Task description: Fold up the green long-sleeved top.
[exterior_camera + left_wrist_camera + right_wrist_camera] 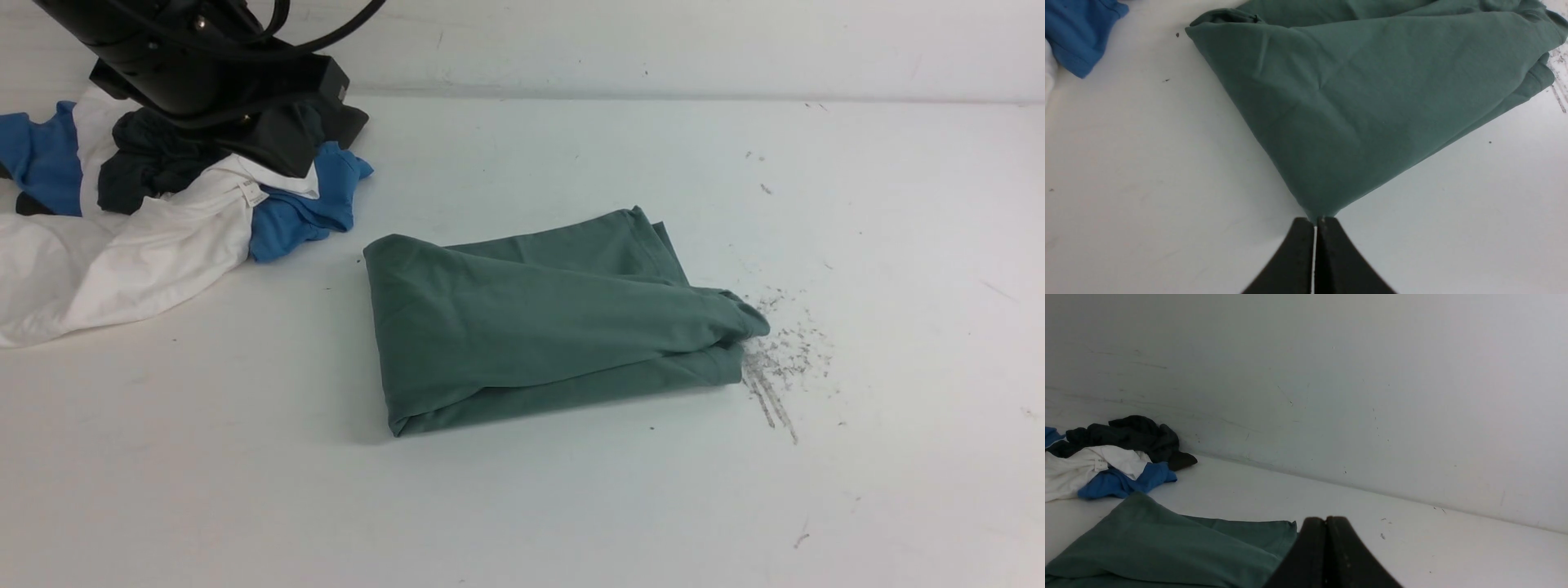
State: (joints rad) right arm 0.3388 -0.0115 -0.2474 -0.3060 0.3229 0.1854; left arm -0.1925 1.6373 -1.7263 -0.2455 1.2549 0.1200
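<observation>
- A heap of clothes (163, 220), blue, white and dark charcoal, lies at the far left of the white tabletop (522, 506), partly under the black left arm (204, 73).
- The left gripper (1315, 222) has its jaws pressed together, the tips well above the tabletop, not touching the green top (539, 327).
- The green top lies folded into a rough rectangle near the tabletop's middle.
- Dark scuff marks (775, 359) speckle the surface just right of the top.
- The right gripper (1326, 520) points level, clear of the top, jaws pressed together, holding nothing.
- A plain white wall (1372, 396) rises behind the tabletop.
</observation>
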